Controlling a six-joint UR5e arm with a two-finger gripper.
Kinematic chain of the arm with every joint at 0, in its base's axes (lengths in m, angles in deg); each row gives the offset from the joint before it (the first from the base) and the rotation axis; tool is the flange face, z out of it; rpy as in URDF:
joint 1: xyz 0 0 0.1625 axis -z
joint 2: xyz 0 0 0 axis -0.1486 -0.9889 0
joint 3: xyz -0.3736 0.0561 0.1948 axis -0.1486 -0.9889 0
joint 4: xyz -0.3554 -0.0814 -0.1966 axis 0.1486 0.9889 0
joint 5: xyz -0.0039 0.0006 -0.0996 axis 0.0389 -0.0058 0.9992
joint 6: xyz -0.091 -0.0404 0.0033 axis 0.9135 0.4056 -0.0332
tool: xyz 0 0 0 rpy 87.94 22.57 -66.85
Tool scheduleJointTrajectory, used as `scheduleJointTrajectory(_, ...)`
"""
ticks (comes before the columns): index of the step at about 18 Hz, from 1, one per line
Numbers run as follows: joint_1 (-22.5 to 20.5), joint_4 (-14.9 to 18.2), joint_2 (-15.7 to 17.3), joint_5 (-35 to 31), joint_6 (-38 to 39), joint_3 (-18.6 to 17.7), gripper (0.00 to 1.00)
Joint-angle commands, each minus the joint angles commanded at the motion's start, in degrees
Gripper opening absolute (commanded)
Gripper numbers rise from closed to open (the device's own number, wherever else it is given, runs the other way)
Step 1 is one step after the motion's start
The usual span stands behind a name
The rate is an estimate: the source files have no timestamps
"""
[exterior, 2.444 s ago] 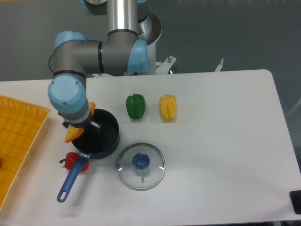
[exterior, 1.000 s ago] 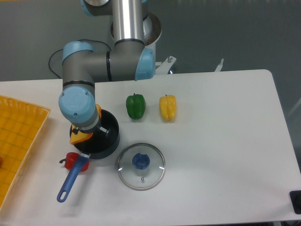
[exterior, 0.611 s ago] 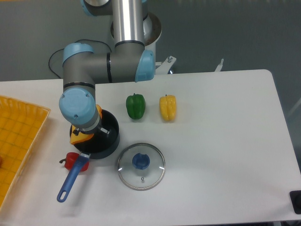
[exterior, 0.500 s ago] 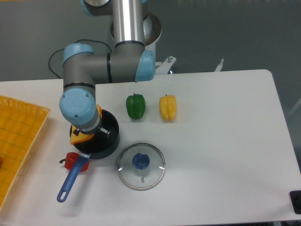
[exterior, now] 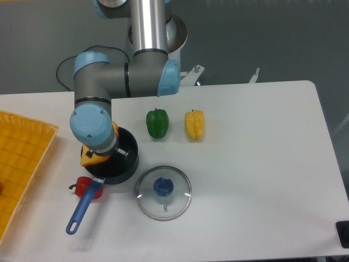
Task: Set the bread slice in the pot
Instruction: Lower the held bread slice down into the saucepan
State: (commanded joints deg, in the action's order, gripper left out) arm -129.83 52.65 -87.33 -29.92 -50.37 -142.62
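The pot (exterior: 128,159) is a small dark saucepan at the table's left, its blue handle (exterior: 82,210) pointing toward the front. Directly above it hangs my gripper (exterior: 107,154), pointing down and mostly hidden under the blue wrist. The bread slice (exterior: 89,159) is in its grasp. The slice's yellow-orange end sticks out over the pot's left rim, and a bit of orange crust shows at the wrist's far side. The fingers themselves barely show.
A green pepper (exterior: 157,123) and a yellow pepper (exterior: 194,125) stand just behind the pot to the right. The glass lid (exterior: 163,192) with a blue knob lies at front right of the pot. A red toy (exterior: 82,186) touches the handle. A yellow basket (exterior: 22,164) is at the left edge.
Since 2.4 s ago the gripper has moved right with the bread slice, from the pot's left edge to over the pot. In the last second it has hardly moved.
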Motion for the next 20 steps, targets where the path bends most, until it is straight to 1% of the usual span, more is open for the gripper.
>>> scheduleJointTrajectory(2,-0.1,-0.5,0.0,-0.1,0.1,-0.1,0.3)
scheduleJointTrajectory(20,-0.1,-1.1,-0.7,-0.2,0.1,-0.1,0.3)
